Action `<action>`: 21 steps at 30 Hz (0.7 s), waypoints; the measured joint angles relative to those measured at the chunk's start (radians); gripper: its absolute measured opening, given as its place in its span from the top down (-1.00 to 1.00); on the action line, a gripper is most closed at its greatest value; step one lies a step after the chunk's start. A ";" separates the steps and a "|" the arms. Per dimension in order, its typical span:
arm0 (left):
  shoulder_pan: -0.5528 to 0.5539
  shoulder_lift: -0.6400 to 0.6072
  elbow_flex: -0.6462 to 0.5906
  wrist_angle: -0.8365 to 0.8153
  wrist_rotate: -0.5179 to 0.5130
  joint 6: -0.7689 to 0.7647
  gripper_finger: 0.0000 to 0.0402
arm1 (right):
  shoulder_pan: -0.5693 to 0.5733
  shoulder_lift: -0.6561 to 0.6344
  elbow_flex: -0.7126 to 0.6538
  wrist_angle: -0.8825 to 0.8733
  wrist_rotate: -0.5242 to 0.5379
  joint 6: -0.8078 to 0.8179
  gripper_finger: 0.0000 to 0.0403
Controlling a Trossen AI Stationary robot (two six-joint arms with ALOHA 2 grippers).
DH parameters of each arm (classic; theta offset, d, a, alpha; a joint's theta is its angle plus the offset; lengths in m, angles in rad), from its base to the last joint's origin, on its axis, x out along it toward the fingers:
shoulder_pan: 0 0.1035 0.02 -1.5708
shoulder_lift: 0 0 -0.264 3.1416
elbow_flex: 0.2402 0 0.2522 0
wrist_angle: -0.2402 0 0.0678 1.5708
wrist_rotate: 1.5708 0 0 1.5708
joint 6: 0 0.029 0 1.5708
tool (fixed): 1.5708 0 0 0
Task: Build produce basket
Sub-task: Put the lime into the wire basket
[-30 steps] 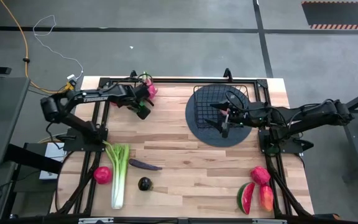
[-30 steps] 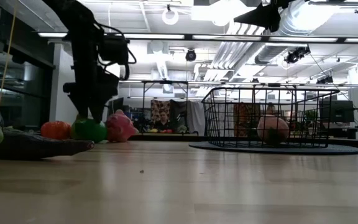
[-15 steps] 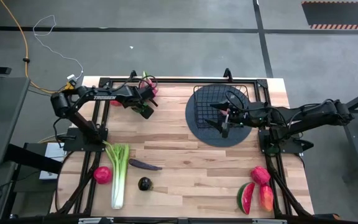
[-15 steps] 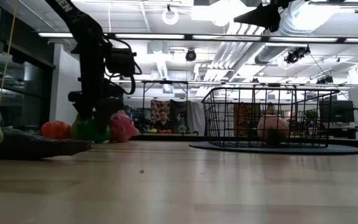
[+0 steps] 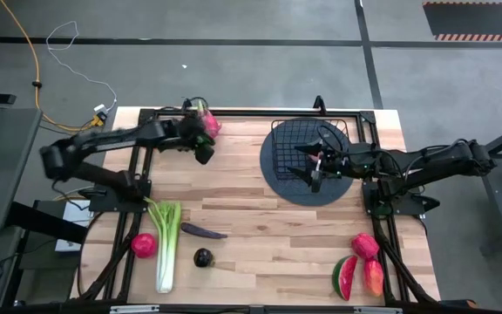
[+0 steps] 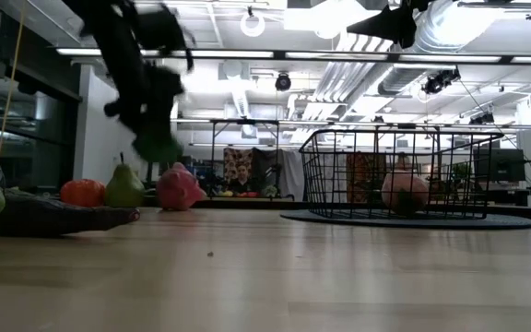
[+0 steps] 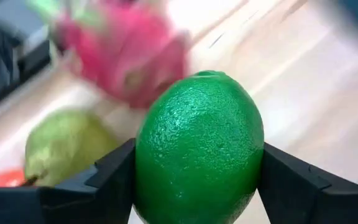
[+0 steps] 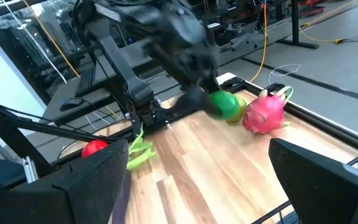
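I see black wire basket (image 5: 308, 144) on the dark mat, peach fruit (image 6: 404, 193) inside, green lime (image 7: 199, 146) lifted off the table, celery (image 5: 167, 243) lying at front left.

A bright green, finely pebbled lime (image 7: 199, 146) sits between black fingers (image 7: 98, 186). Behind it are a pink dragon fruit (image 7: 126, 53) and a yellow-green pear (image 7: 67, 146). The desk (image 5: 260, 227) is pale striped wood; the basket (image 5: 308, 144) is black mesh.

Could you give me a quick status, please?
Left hand shut on lime, lifted. Right hand open over basket. Nothing in the way.
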 joint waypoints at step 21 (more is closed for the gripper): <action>-0.589 -0.300 -0.101 0.643 -0.228 0.007 -0.29 | 0.000 0.001 0.000 0.049 -0.053 0.072 -0.88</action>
